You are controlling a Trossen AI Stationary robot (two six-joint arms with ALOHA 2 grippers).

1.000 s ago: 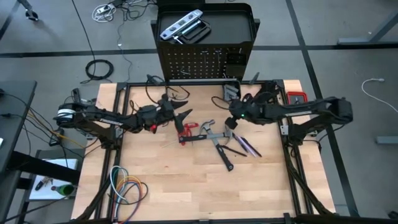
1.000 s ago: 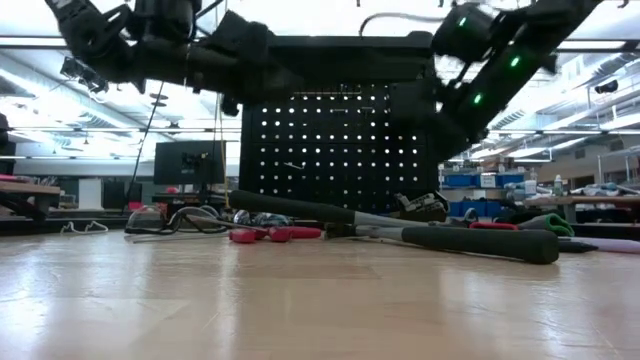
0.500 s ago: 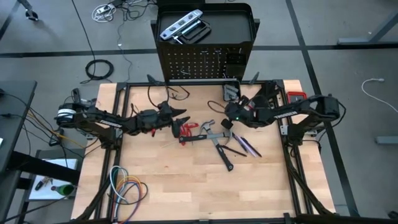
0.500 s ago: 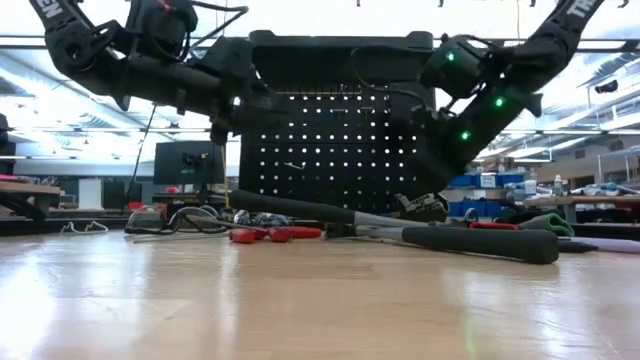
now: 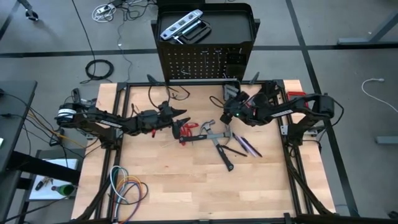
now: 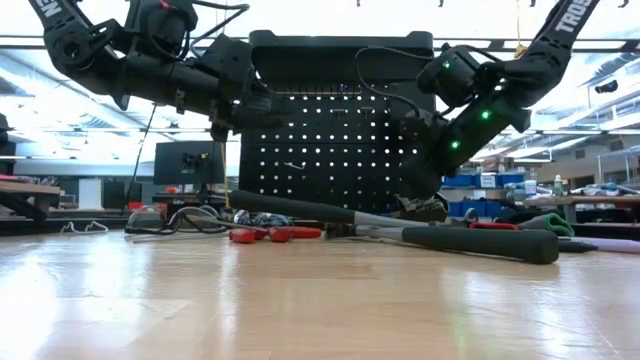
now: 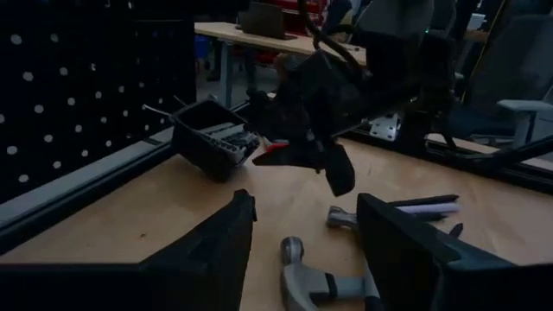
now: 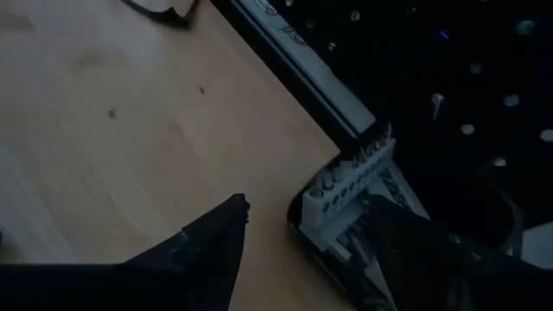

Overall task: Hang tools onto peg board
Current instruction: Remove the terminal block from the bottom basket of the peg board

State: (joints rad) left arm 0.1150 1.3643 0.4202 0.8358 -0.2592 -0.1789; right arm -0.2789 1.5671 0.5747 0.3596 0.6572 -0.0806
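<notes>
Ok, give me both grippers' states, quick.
Left gripper: open, empty, above the table.
Right gripper: open, holding nothing, over the small black box by the peg board.

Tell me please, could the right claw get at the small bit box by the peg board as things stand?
Probably yes: the right claw stands open just in front of the bit box, with only bare tabletop between them.

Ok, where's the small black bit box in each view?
High view: bit box at the peg board's foot, right of middle.
Low view: probably the dark lump below the board.
Left wrist view: tilted beside the board.
Right wrist view: against the board, bits showing.
Shared landmark: peg board.
</notes>
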